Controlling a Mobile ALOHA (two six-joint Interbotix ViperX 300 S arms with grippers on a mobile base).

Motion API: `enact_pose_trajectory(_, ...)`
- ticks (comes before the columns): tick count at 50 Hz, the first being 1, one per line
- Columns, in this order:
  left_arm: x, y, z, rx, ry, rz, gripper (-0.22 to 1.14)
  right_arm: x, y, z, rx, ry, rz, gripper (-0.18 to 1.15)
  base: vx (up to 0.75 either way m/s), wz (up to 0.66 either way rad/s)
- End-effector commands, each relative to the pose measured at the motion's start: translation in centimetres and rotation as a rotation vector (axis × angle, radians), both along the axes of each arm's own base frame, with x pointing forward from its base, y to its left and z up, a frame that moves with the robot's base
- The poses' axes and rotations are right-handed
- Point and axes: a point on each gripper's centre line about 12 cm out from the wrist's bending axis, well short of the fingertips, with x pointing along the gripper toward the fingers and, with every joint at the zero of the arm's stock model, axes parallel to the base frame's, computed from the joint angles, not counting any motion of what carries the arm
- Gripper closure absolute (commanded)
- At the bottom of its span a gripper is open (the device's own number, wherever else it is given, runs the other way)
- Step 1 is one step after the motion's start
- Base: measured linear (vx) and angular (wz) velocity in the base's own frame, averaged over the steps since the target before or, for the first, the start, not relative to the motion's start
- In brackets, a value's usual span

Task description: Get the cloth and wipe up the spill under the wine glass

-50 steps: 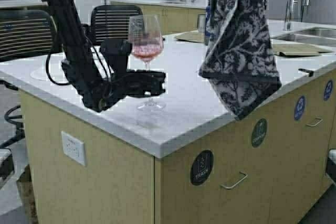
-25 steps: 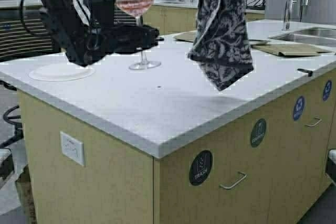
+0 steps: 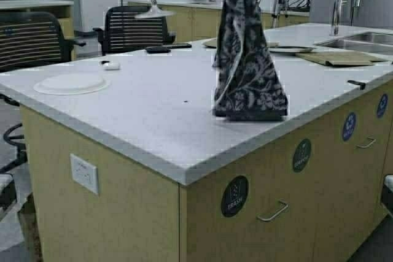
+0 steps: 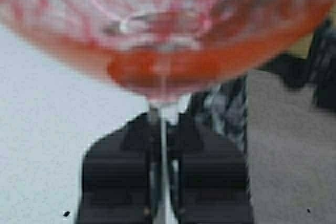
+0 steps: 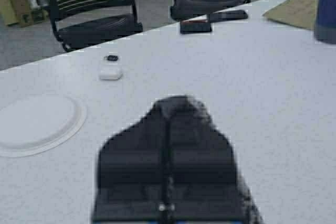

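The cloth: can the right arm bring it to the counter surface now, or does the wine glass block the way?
Probably yes. The cloth hangs from the right gripper, its bottom already on the counter. The left gripper holds the wine glass high, clear of it.

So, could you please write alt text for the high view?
A dark patterned cloth hangs from the right tool, its lower edge resting on the white counter. At the top left, the left tool holds a wine glass lifted above the counter.
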Motion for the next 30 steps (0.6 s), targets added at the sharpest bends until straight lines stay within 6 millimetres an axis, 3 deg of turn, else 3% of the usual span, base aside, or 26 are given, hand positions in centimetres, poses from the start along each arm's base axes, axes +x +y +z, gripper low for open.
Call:
enact_pose_trajectory(1,-0.3,0.2,5.5,-0.014,-0.074,0.015,0.79,-0.5,3.2,-0.2,0.027,-0.006,0.060,0.91,0.00,0.00)
enact_pose_trajectory(12,-0.2,0.6,9.7,0.023,-0.108,0.038,0.79,-1.2,8.3,-6.2,0.007,0.096,0.149,0.91,0.00,0.00)
enact_pose_trajectory(19,-0.3,0.6,11.9,0.026,-0.141,0.044,0.79,-2.6,12.1,-9.3,-0.003,0.148,0.219,0.91,0.00,0.00)
enact_pose_trajectory(25,-0.2,0.9,12.6,0.028,-0.149,0.053,0.79,-4.9,15.6,-10.9,-0.018,0.173,0.294,0.91,0.00,0.00)
enact_pose_trajectory(30,-0.1,1.1,12.7,0.027,-0.152,0.059,0.79,-6.9,18.2,-11.1,-0.023,0.172,0.354,0.91,0.00,0.00)
